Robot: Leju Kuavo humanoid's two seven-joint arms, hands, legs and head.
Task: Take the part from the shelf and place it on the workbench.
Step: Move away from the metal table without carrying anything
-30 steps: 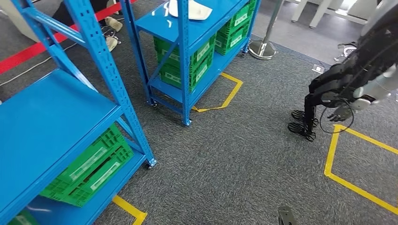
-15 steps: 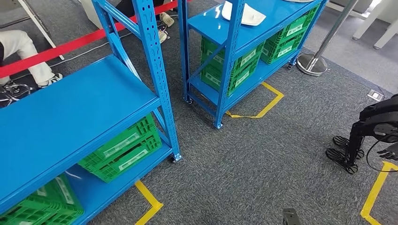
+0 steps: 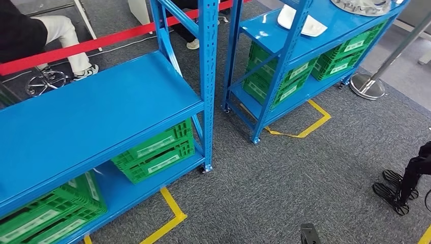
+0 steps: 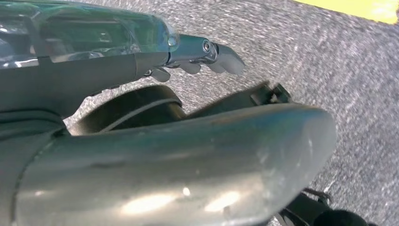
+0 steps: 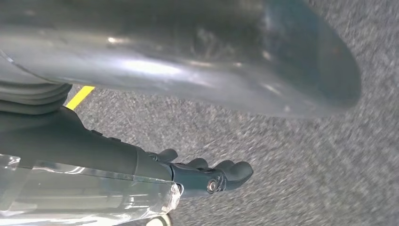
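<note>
Faintly, pale labels on green crates (image 3: 155, 152); writing unreadable.

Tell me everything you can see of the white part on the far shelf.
The white part lies flat on the top blue deck of the far shelf, beside an upright post that hides a strip of it. It looks like a thin, smooth, glossy sheet or shell, roughly rectangular with rounded corners. It rests on the deck alone; a silvery round part lies farther along, apart from it. Neither hand is near it.
</note>
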